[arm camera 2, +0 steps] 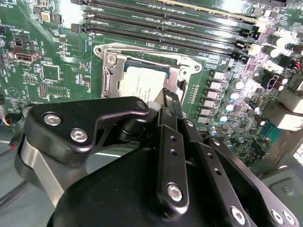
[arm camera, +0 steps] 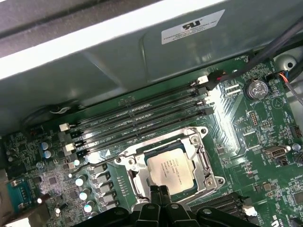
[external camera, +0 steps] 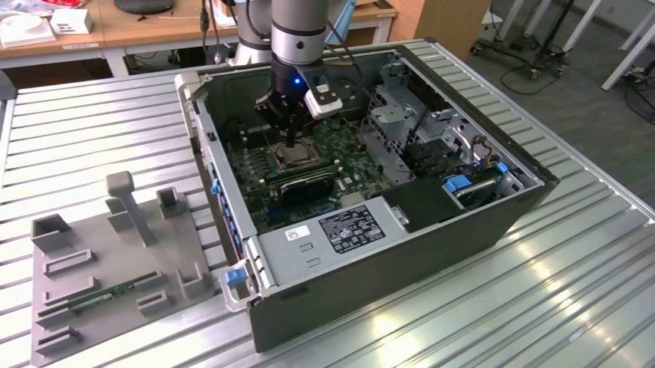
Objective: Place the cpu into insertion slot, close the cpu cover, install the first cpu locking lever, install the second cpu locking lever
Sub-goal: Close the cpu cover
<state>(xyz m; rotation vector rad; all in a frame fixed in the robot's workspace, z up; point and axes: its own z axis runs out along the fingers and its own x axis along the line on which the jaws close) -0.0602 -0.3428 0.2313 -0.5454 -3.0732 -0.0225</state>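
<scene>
Gripper (external camera: 296, 144) hangs upper-centre in the exterior view, down in the case (external camera: 409, 253), fingers pinched together with nothing visibly between them. Chip (arm camera: 171, 169) already sits in its socket (arm camera: 124, 161), cover plate (arm camera: 140, 182) flat around it. Tip is parked at the plate's edge, probably to latch it down.

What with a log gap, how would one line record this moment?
cpu: seated | cpu cover: down over it | claw: shut, at cover's edge
</scene>
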